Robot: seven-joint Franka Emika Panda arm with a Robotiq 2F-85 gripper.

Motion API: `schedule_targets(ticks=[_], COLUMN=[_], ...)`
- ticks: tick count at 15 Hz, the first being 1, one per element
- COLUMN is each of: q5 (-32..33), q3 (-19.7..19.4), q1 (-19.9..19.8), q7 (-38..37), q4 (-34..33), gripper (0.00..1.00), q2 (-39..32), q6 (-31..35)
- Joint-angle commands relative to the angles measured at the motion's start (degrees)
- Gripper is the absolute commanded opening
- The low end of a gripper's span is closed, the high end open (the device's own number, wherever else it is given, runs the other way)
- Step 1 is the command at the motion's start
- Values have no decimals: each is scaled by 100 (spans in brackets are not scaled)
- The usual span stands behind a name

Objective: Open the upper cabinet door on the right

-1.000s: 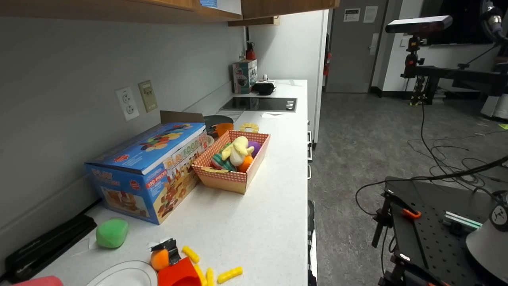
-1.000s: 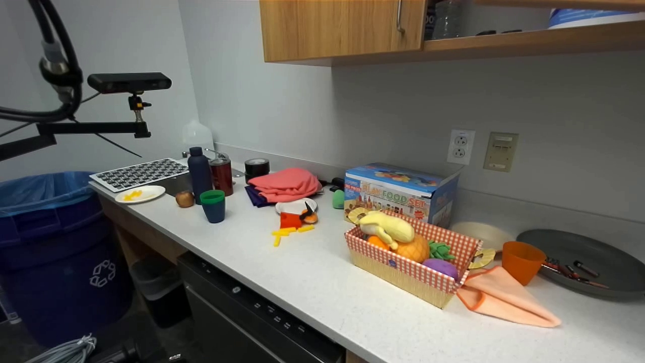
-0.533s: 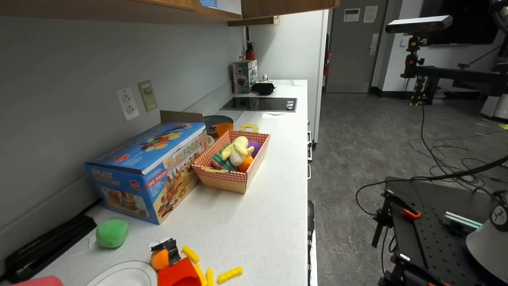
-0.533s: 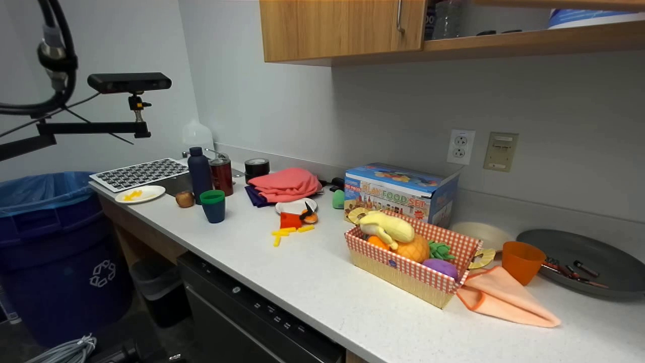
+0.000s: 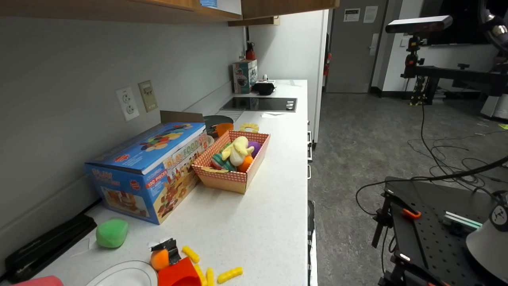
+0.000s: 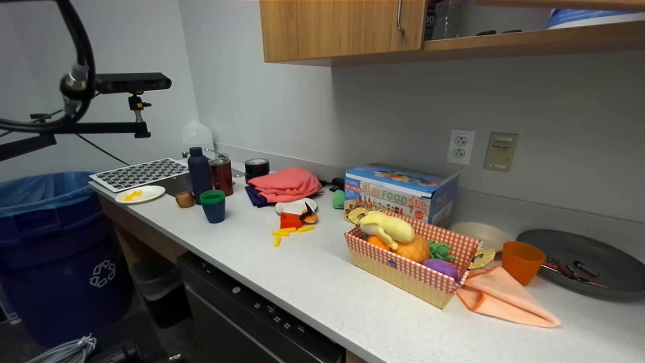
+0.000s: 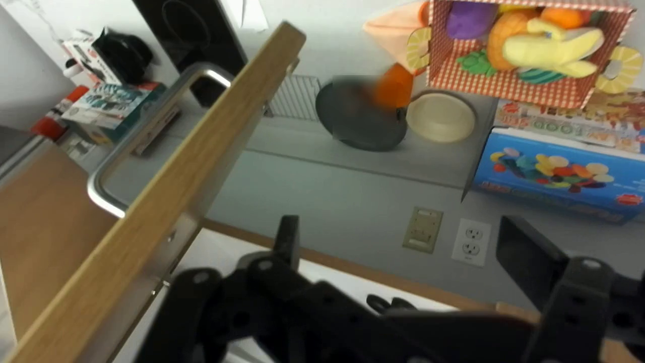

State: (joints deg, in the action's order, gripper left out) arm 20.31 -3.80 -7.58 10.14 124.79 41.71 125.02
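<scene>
If pushed right too hard with fingers spread apart, could overswing the upper cabinet door, already standing open at right; if carried too far, could bump the shelf.

This is a kitchenette in what looks like a research lab rather than a home. The kitchen shows in the long white countertop with a black glass cooktop set in it, the wood-grain wall cabinets above and the black dishwasher beneath. The lab shows in a camera carried on a black mounting arm, a perforated dark platform bearing the robot's white base, and a tangle of cables on the gray floor. A large blue recycling bin and a gray door with posted notices have an institutional look.
</scene>
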Motion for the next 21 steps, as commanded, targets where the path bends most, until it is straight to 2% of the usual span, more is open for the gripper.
schedule_targets(ticks=[1, 3, 5, 9, 12, 15, 21], q5=[528, 823, 1281, 2330, 2885, 3225, 3427], q3=[137, 194, 344, 491, 441, 225, -322], q1=[-234, -440, -822, -1440, -1566, -1609, -1626], q7=[-389, -644, -1050, -1923, -2460, -2843, -3613], q4=[33, -10, -125, -260, -410, -545, -928], gripper=[100, 100, 100, 100, 100, 100, 100], q2=[-357, -590, -827, -1125, -1267, -1458, -1978], q6=[952, 1300, 1514, 1563, 1213, 925, 407])
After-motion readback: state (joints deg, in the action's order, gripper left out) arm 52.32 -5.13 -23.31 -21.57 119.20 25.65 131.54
